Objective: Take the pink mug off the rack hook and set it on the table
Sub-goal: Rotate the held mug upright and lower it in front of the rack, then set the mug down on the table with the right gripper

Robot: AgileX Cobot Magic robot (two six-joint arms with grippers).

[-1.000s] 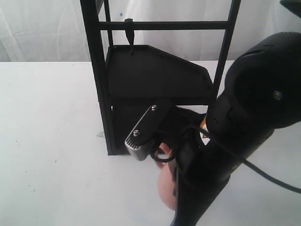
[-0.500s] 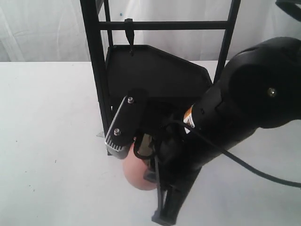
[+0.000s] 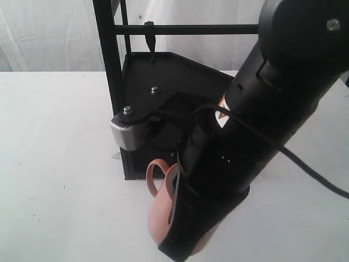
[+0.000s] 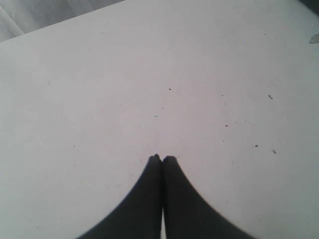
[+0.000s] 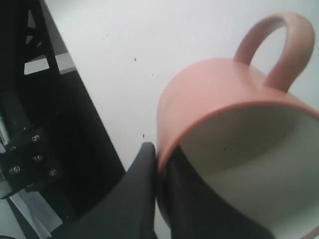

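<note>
Holding the pink mug [image 5: 214, 94] by its rim, clear of the rack hook [image 3: 150, 41]

My right hand [image 5: 160, 160] was clamped on the mug's wall, 1 finger outside on the salmon skin and 1 inside against the cream lining. I judge that grip suited the job: pinching the rim left the loop handle free, so it could slip off a peg with no finger in the way. The handle pointed away from my wrist and the mouth faced my wrist camera, so the mug was tipped well over rather than upright.

In the exterior view the mug sat low, in front of the black rack [image 3: 113, 82] and below its angular shelf [image 3: 180, 82]. It was well apart from the hook, which hung bare from the thin bar. My own arm covered most of the mug's body there, so I could not tell whether it touched the surface [image 3: 54, 136] or hung above it. By my reckoning the unhooking was done and the setting-down was not. The mug would need turning base-down before I let go, or it could roll onto its side.

As for contents, the mug's inside showed only plain cream wall with nothing in it that I could see, so tipping it risked no spill.

My left hand [image 4: 162, 160] had its 2 fingers pressed together on nothing. It hung over a stretch of white surface with a few dark specks, out of the way of the right arm's work.
</note>
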